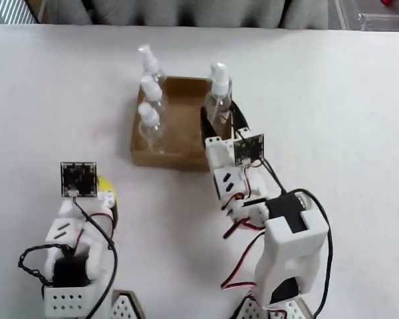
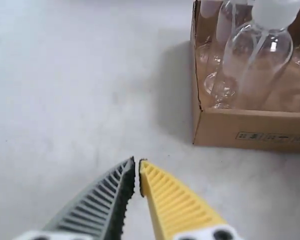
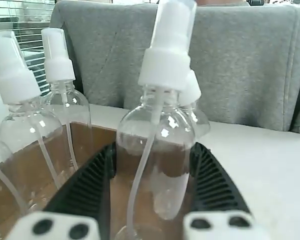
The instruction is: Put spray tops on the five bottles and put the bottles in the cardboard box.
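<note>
Black ribbed fingers [image 3: 87,185] of the right gripper [image 3: 154,150] press on both sides of a clear bottle [image 3: 157,125]. The jaws stand a bottle's width apart and hold it upright between them. In the high view the right arm reaches up from 5 o'clock on the table [image 1: 332,100], with its wrist pointing toward 12. The held bottle stands at the 3 o'clock wall of the cardboard box [image 1: 179,159]. It looks to be just inside that wall, though its base is hidden, so I cannot tell whether it rests on the box floor.

The left arm is folded back at 7 o'clock, well apart from the box. Its wrist view shows the left gripper [image 2: 137,166] low over the bare table, the grey and yellow fingertips closed to a hairline gap with nothing between them.

The high view alone gives the layout. Three more bottles [image 1: 149,93], each with a white top, stand in a line along the box's 9 o'clock wall, the farthest at the 11 o'clock corner.

The right wrist view adds detail on the held bottle: a white spray top [image 3: 167,55] is seated on its neck and a dip tube runs down inside. Another bottle [image 3: 196,112] stands just behind it.

The left wrist view shows the box's outer wall and bottle bases standing on the brown floor inside.
</note>
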{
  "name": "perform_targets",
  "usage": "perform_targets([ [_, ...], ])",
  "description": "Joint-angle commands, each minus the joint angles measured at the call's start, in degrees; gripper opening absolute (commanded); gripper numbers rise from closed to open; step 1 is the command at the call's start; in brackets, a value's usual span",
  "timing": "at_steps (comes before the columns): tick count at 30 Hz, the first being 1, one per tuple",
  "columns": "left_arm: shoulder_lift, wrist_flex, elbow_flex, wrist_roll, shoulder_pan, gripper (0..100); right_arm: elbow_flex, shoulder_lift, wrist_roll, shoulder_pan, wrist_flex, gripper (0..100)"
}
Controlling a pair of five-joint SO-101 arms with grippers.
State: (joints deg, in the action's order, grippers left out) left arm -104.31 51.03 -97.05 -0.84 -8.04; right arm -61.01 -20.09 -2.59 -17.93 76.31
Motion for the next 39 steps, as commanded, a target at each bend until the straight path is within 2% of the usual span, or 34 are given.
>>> perform_targets([
  [1,-0.48,-1.49,0.09,0.70,-0.40,2,-0.35,0.31,-0.70,0.04,1.63,1.6],
  [25,-0.40,-1.49,0.09,0.70,-0.40,2,-1.76,0.92,-0.88,0.04,1.63,1.8],
  [29,-0.40,-1.58,0.09,0.70,-0.31,2,-3.25,1.63,-6.68,-0.04,4.44,1.5],
  [33,-0.40,-2.99,0.09,0.26,0.13,2,-6.68,6.81,-7.03,-1.19,6.46,1.5],
  [37,-0.40,-8.09,0.09,-0.18,0.22,2,-9.14,15.43,-6.95,-1.54,1.80,1.5],
  [39,-0.40,-10.99,0.09,-3.43,1.27,2,-10.02,20.44,-4.66,-1.27,-1.80,1.5],
])
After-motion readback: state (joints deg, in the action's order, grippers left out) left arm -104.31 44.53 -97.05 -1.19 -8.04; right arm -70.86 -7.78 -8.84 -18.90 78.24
